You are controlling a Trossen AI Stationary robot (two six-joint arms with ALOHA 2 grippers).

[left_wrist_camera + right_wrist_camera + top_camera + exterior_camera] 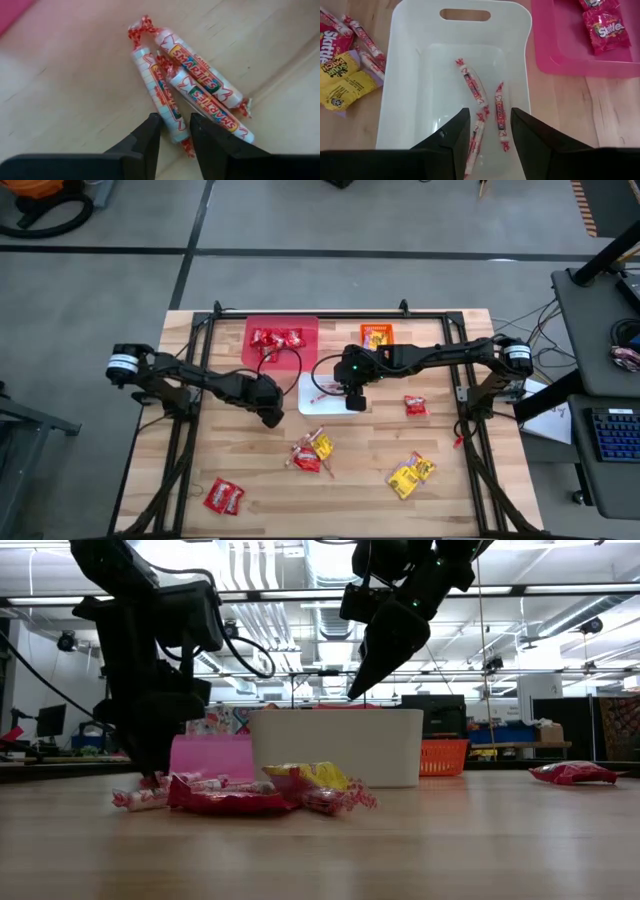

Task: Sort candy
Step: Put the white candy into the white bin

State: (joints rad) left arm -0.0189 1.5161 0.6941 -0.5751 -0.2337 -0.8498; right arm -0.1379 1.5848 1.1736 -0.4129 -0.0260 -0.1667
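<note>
Left claw low over desk just beside white bin, fingers slightly apart, straddling end of one of three red-and-white sticks lying on bare wood, not clamped. Right claw above white bin, fingers apart, empty; three sticks inside. Red packets in pink bin, yellow-orange packet in orange bin. Rest of candy loose on desk (mixed pile in middle, yellow packets and red packets nearer front edge)

Two black jointed arms, looping black cables
</note>
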